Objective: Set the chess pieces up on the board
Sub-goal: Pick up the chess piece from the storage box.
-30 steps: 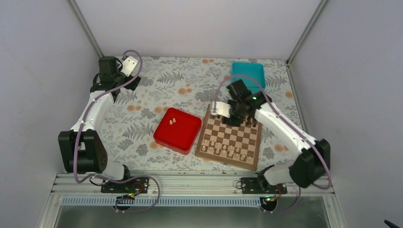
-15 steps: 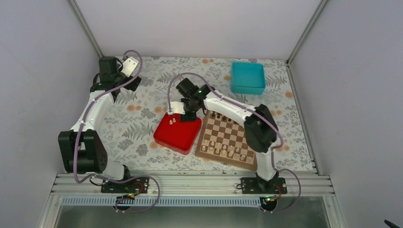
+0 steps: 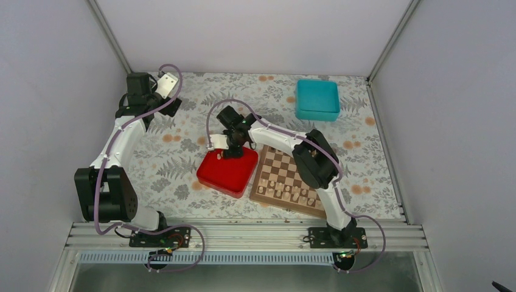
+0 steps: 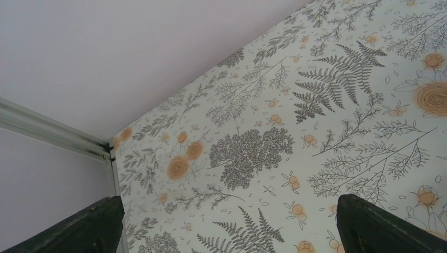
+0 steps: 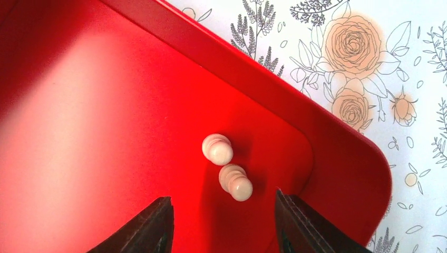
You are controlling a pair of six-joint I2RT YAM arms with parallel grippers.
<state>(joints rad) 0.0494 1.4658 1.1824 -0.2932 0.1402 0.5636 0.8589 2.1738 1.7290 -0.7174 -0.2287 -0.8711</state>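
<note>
The board (image 3: 286, 173) lies right of centre, with several pale chess pieces (image 3: 286, 193) standing on its near rows. Two more pale chess pieces (image 5: 217, 148) (image 5: 236, 183) stand close together in the far corner of the red tray (image 5: 79, 132). My right gripper (image 5: 221, 232) hangs just over them, open, its fingers either side of the nearer piece and touching neither. Seen from the top, that gripper (image 3: 230, 149) covers the tray's far edge but does not fully hide the pieces. My left gripper (image 4: 226, 232) is open and empty over the floral cloth at the far left (image 3: 165, 85).
A teal box (image 3: 317, 99) sits at the far right of the table. The red tray (image 3: 226, 173) lies directly left of the board. My right arm (image 3: 286, 140) stretches across the board's far left corner. Cage walls and a metal post (image 4: 52, 132) close in the table.
My right arm has swung left from the board's far edge to the red tray and lowered over the two pieces, its jaws widening. The left arm has not moved.
</note>
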